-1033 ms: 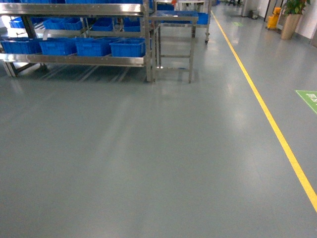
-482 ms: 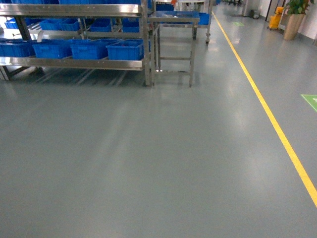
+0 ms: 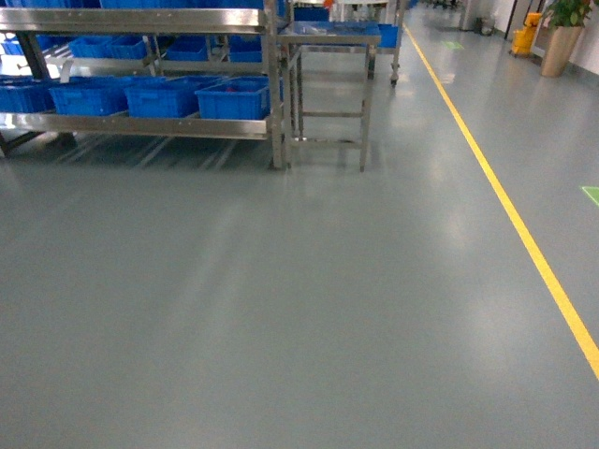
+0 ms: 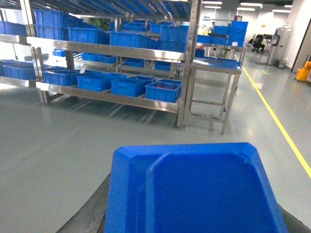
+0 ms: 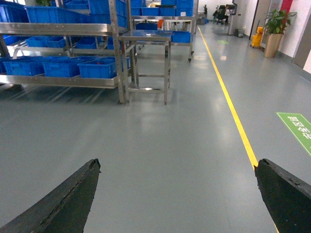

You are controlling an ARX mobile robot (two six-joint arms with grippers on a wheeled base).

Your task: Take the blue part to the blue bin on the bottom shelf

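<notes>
Blue plastic fills the bottom of the left wrist view: the blue part (image 4: 194,189) sits right under that camera, carried by the left gripper, whose fingers show at their edges, closed on it. Ahead on the left, the bottom shelf (image 3: 140,124) carries a row of crates, the blue bin (image 3: 234,97) at its right end beside the small steel table (image 3: 328,37). The right gripper (image 5: 177,194) hangs spread apart and empty, so approach and placing remain.

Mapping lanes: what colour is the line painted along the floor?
Yellow; the floor line shows best in the head view.
</notes>
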